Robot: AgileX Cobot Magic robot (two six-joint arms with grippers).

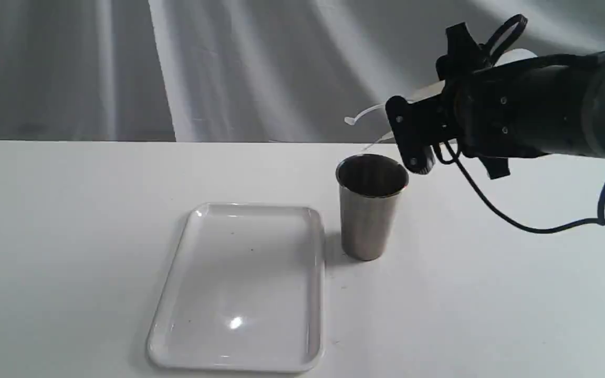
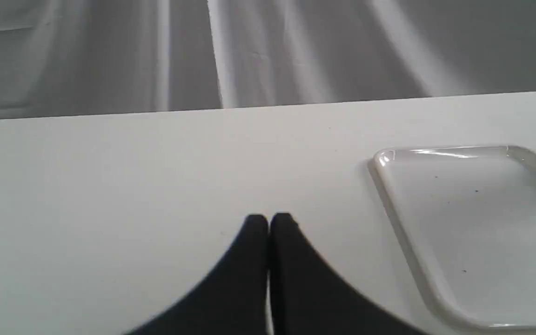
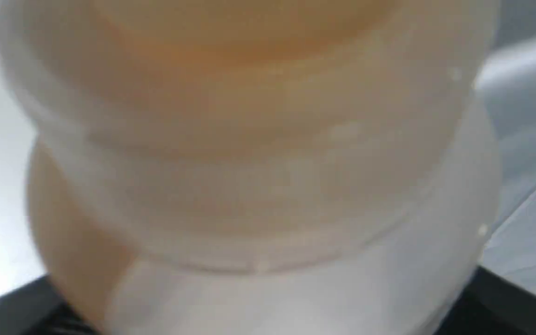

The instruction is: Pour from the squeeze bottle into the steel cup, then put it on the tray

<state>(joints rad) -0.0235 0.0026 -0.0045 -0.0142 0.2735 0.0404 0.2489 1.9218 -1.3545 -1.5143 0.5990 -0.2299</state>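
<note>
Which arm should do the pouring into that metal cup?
Right: the right gripper holds the squeeze bottle tilted above the steel cup; the left gripper is shut, empty, beside the tray.

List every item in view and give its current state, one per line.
tray: flat, nothing on it.
steel cup: upright beside the tray.
squeeze bottle: held tilted, nozzle toward the steel cup, amber liquid inside.
right gripper: jaws shut on the squeeze bottle.
left gripper: jaws shut, empty.

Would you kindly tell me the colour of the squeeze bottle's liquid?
Amber; the squeeze bottle shows best in the right wrist view.
</note>
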